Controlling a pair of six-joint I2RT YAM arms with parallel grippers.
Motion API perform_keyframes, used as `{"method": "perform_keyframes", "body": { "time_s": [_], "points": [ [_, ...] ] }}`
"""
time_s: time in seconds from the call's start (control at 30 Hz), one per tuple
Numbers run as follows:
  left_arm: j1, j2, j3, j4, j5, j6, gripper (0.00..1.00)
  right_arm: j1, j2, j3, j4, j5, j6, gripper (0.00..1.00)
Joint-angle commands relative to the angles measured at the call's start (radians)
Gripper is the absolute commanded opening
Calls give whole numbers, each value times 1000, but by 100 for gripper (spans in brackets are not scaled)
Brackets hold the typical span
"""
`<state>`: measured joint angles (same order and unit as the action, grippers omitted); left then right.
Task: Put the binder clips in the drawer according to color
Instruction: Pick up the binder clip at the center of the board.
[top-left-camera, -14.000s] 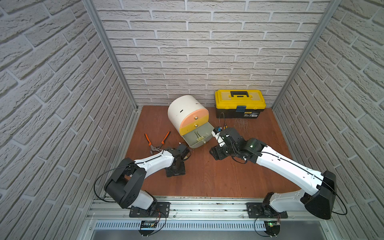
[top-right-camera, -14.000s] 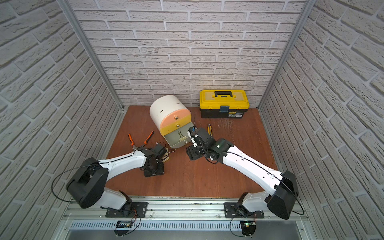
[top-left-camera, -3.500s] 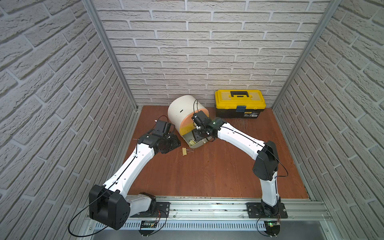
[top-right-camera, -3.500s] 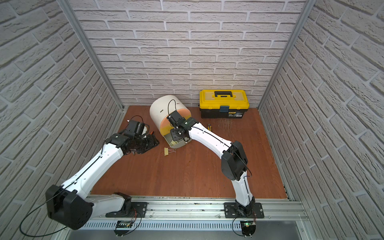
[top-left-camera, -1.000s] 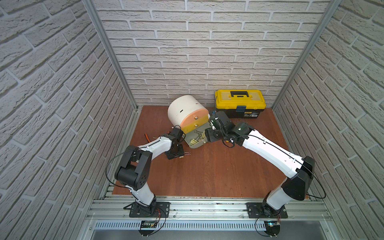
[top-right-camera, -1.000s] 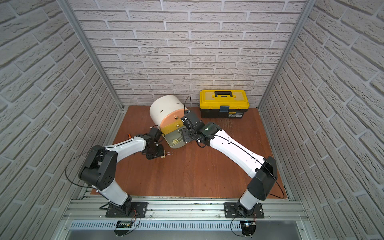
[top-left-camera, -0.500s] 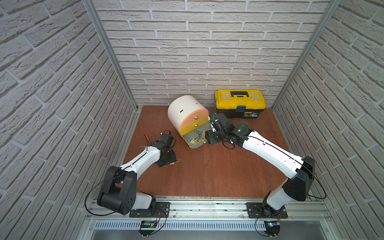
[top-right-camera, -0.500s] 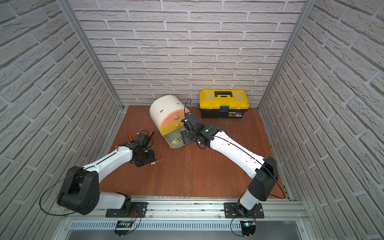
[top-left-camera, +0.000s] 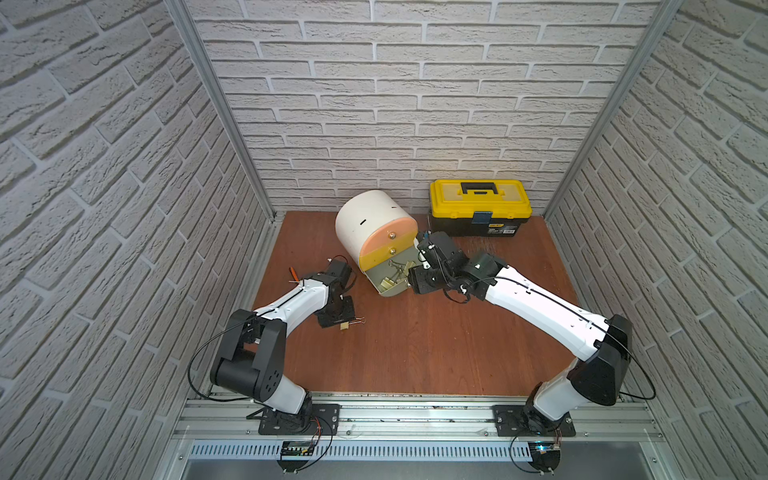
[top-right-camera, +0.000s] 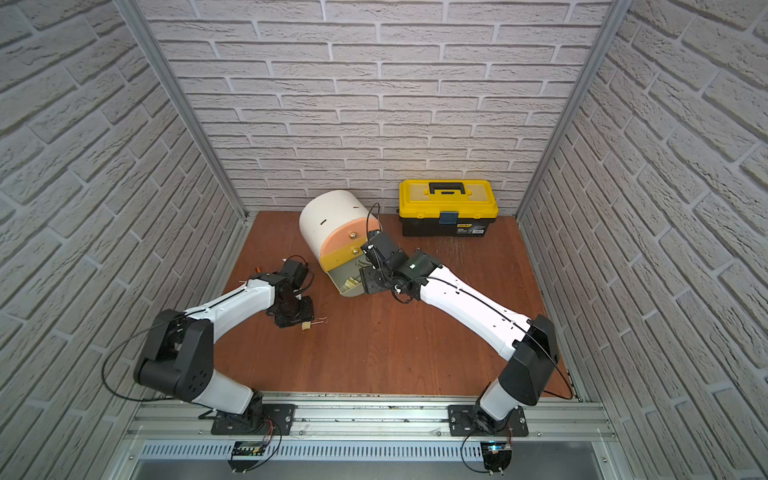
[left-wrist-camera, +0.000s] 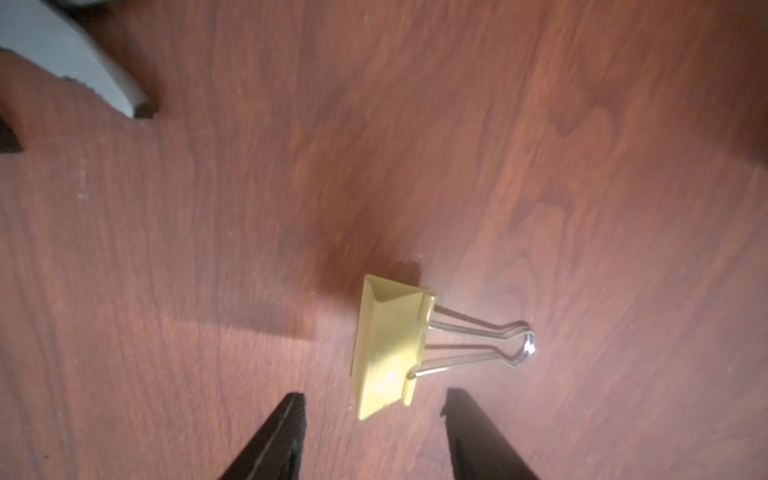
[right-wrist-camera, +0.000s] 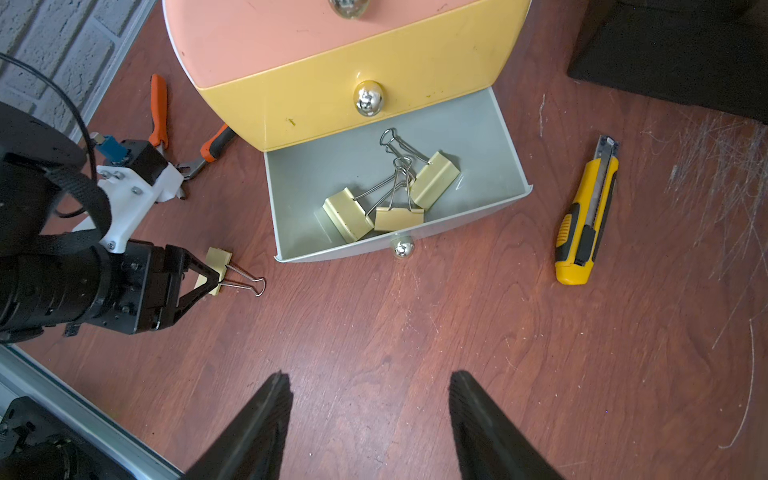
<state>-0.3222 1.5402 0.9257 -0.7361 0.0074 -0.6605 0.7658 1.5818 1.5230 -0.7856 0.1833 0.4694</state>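
Currently three yellow binder clips (right-wrist-camera: 376, 203) lie in my open grey drawer (right-wrist-camera: 478, 137). A fourth yellow clip (left-wrist-camera: 388, 345) rests on the counter (right-wrist-camera: 415, 332) beside that drawer, between my left fingers (left-wrist-camera: 286, 436), apart and unclamped. Right fingers (right-wrist-camera: 266, 419): apart, empty. No blue or teal clips visible.

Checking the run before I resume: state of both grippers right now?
Left gripper: open, empty, jaws straddling the yellow binder clip lying on the table.
Right gripper: open, empty, facing the open grey drawer.
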Motion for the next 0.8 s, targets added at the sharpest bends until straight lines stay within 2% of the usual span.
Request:
{"method": "perform_keyframes", "body": {
  "time_s": [0.0,0.43,0.77],
  "points": [
    [-7,34,43,-8,4,31,58,7,-52,-22,29,15,21,65],
    [-13,106,37,27,4,43,54,7,-60,-17,11,33,12,65],
    [-13,126,21,28,-8,53,44,7,-48,-11,12,31,15,65]
  ]
}}
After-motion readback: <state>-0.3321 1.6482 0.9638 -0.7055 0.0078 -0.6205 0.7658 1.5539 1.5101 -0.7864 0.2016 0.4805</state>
